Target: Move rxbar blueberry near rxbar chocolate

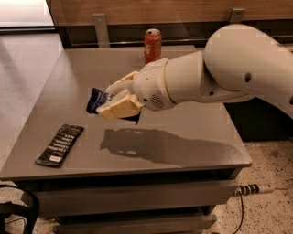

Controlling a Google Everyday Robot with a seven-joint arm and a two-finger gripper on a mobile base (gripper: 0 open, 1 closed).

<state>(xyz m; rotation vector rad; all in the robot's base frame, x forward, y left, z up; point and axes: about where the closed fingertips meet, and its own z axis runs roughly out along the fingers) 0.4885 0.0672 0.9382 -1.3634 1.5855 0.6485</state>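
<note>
The end effector [108, 100] pinches the rxbar blueberry [95, 100] above the worktop [78, 73], left of centre. The rxbar chocolate [60, 144] lies flat near the front-left corner; a soda can [152, 45] stands at the back edge.

We log the gripper [107, 98] above the left-middle of the table [197, 123]. Its cream-yellow fingers [120, 107] sit on a white arm [229, 64] and pinch the rxbar blueberry [95, 100], a dark blue wrapper with a trace of white print. We record the rxbar chocolate [60, 145] as black, with rows of white text and a white patch at its near end. The table reads matte grey-brown and carries a darker shadow [151, 146]. We note the can [152, 45] as red-orange with a silver top, the floor [274, 160] as pale and speckled, the wall panel [160, 9] as warm brown wood, and the power strip [254, 188] as white.
</note>
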